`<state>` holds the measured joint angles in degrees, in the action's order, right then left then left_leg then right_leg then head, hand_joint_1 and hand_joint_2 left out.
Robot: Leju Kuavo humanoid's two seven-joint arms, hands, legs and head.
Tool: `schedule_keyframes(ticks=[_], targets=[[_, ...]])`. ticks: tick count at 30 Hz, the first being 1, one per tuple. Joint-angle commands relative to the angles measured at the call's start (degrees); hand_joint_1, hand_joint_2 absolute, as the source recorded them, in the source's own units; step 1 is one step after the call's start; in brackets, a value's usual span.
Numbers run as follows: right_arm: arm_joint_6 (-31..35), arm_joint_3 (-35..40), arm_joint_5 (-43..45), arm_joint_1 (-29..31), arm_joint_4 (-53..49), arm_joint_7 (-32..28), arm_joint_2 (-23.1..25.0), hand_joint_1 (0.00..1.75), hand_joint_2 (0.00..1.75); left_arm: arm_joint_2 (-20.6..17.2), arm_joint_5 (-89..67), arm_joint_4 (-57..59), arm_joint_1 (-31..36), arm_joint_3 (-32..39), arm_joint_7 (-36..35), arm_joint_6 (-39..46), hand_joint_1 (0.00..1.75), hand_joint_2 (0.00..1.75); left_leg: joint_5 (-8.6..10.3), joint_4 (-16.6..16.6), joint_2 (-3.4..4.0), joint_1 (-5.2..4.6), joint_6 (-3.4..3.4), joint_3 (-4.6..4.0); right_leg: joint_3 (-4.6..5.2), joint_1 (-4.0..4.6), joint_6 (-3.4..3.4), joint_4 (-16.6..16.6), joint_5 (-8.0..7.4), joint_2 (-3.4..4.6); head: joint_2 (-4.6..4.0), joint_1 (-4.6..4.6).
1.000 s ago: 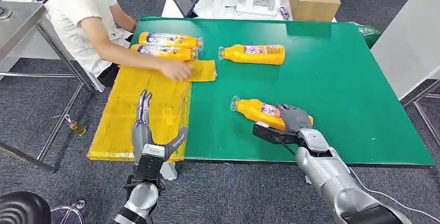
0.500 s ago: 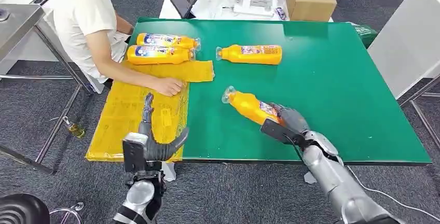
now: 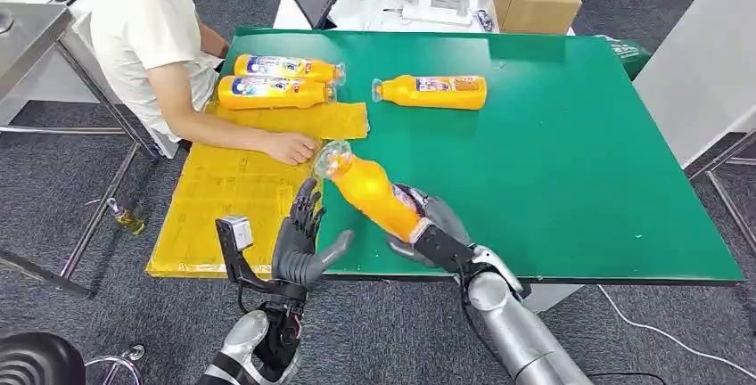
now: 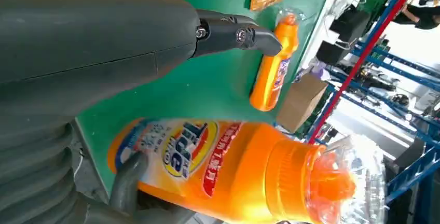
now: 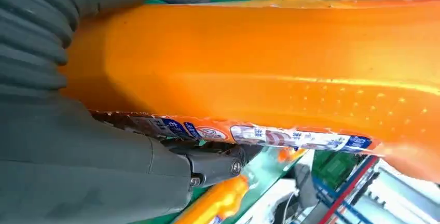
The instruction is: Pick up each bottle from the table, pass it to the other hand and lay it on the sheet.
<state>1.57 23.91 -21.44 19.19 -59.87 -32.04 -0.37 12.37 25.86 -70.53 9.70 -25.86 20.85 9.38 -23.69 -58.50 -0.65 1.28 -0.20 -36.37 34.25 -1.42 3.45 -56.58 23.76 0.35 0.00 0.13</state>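
My right hand [image 3: 426, 225] holds the orange bottle [image 3: 370, 191] lifted off the green surface [image 3: 571, 153] near its front edge, cap end tilted up toward the yellow sheet [image 3: 232, 198]. My left hand [image 3: 301, 241] is just beside it with fingers apart, holding nothing, over the sheet's near corner. A person's hand [image 3: 290, 147] rests on the sheet; two bottles [image 3: 272, 82] lie along its far edge, another bottle [image 3: 432, 92] lies on open green beyond.
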Motion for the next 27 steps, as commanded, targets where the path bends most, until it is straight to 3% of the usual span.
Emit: schedule_keyframes(ticks=[1,6,20,21,23,24,26,27], targets=[[-1.4,6.5,-0.2,2.5,6.4,-0.4,1.9,1.75,1.75,-1.7,-0.9,2.8,3.7,-3.4,1.0,-0.2,0.0,1.75,-0.07,0.1,0.09,0.05,0.06,0.29,-0.27,0.1,-0.24,0.1,0.06,-0.01,0.0,0.0],[2.6,10.9,-3.1,4.1,10.1,-3.0,3.6,1.71,1.75,-1.4,0.2,4.5,5.4,-3.8,-1.0,0.1,0.0,1.75,-0.09,0.1,0.24,0.07,0.08,0.32,-0.25,0.12,-0.22,0.1,0.03,0.12,0.0,-0.02],[10.0,17.6,-3.4,3.6,4.0,-6.1,4.7,1.75,1.75,-1.5,10.6,10.9,9.1,-3.7,-5.4,-5.2,0.0,1.75,-0.04,0.0,0.09,0.06,0.04,0.11,-0.08,0.08,-0.14,0.0,0.04,0.02,0.0,0.02],[10.1,17.6,-3.0,3.3,3.3,-6.3,4.6,1.75,1.75,-1.7,11.0,10.5,8.9,-4.0,-5.4,-5.9,0.47,1.75,-0.05,0.0,0.07,0.06,0.05,0.16,-0.15,0.09,-0.18,0.0,0.05,-0.01,0.0,0.02],[10.2,17.6,-2.7,3.3,3.1,-6.3,4.6,1.75,1.75,-1.8,11.1,10.5,8.9,-4.1,-5.4,-6.0,0.47,1.75,-0.06,0.1,0.08,0.05,0.06,0.17,-0.14,0.08,-0.17,0.0,0.06,0.0,0.0,0.0],[10.3,17.5,-2.3,3.2,2.8,-6.4,4.5,1.75,1.75,-1.9,11.3,10.0,8.7,-4.1,-5.2,-6.3,1.4,1.75,-0.03,0.0,0.07,0.07,0.03,0.05,-0.03,0.08,-0.11,0.0,0.02,0.02,0.0,0.0],[10.3,17.2,-0.9,2.9,1.9,-6.9,4.5,1.71,1.75,-2.3,11.9,8.8,8.3,-4.6,-4.5,-8.2,1.75,1.75,-0.11,0.0,0.14,0.05,0.08,0.25,-0.22,0.1,-0.2,0.0,0.08,0.04,0.0,0.0],[9.7,17.1,0.0,2.7,1.4,-6.7,4.4,1.5,1.75,-2.3,12.3,7.4,7.6,-4.2,-3.8,-8.6,1.75,1.75,-0.05,0.0,0.1,0.05,0.05,0.09,-0.07,0.08,-0.13,0.0,0.04,0.03,0.0,0.02]])
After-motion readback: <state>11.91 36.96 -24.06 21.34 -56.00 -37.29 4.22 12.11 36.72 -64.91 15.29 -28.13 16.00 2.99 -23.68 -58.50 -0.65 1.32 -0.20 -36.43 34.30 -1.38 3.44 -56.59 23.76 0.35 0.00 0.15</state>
